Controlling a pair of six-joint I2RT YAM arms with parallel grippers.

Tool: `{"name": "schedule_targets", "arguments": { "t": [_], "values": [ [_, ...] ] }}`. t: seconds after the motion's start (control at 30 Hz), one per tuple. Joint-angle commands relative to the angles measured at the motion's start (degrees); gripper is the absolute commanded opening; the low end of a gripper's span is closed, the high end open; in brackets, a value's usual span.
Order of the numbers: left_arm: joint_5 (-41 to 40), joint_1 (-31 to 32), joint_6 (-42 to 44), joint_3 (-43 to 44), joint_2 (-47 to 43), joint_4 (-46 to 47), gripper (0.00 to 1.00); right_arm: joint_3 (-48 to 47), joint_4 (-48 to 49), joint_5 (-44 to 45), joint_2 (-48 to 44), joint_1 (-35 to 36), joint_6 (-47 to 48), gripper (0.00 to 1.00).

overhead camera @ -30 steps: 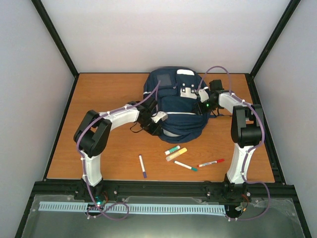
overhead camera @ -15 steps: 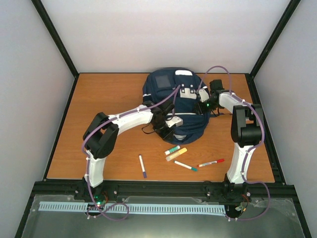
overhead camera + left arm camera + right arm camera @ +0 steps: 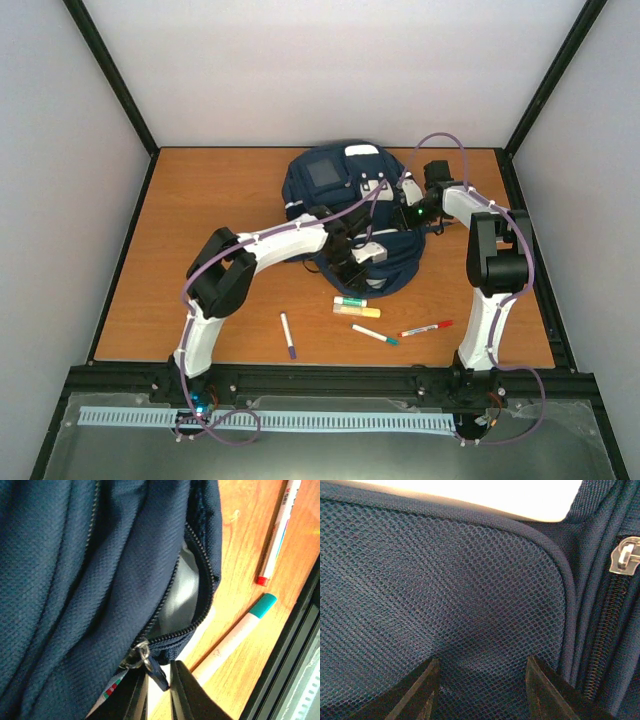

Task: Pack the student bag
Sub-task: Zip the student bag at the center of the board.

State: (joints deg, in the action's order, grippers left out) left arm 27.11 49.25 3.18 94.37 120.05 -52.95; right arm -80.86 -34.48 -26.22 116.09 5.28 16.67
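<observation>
The student bag (image 3: pixel 305 195), navy with white labels, lies at the middle back of the table. My left gripper (image 3: pixel 358 268) is at its near edge. In the left wrist view the left gripper (image 3: pixel 159 672) has its jaws a narrow gap apart. The dark zipper pull (image 3: pixel 156 675) hangs between them and touches only one finger. The zip there is open and shows grey lining (image 3: pixel 182 595). My right gripper (image 3: pixel 403 200) is at the bag's right side. In the right wrist view the right gripper (image 3: pixel 482 660) stands open against the navy mesh panel (image 3: pixel 445 580).
Several pens lie on the wood in front of the bag: a purple marker (image 3: pixel 287 335), a green-capped marker (image 3: pixel 349 300), a yellow highlighter (image 3: pixel 357 311), a teal-capped pen (image 3: pixel 374 334) and a red pen (image 3: pixel 426 327). A black frame (image 3: pixel 330 378) borders the table.
My left arm has swept right along the bag's near edge and its jaws have eased apart. The bag has shifted slightly toward the front and turned. The green marker and highlighter now lie level.
</observation>
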Motion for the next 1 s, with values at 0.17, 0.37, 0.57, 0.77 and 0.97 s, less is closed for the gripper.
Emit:
{"name": "schedule_targets", "arguments": {
  "t": [0.17,0.37,0.57,0.77,0.97],
  "values": [
    [-2.45,0.20,0.82,0.02,-10.62,2.64,0.39,3.88,-9.18,0.13,-5.16,0.83,1.04,0.53],
    [-13.59,-3.57,-2.49,-7.12,-20.05,9.73,0.98,5.88,-11.98,0.14,-12.68,0.27,3.91,0.65],
    [-40.42,-7.21,-16.41,-17.54,-29.25,23.37,1.00,3.73,-9.23,5.45,-12.86,-2.02,1.10,0.99],
    [-46.33,-8.74,-19.92,-22.39,-33.59,27.02,1.00,-6.97,-11.42,4.73,-3.65,-3.96,0.74,1.00],
    [-38.80,-8.88,-20.19,-34.25,-41.40,35.06,1.00,-20.02,-17.66,0.89,8.94,-3.85,-0.13,1.00]
  ]
}}
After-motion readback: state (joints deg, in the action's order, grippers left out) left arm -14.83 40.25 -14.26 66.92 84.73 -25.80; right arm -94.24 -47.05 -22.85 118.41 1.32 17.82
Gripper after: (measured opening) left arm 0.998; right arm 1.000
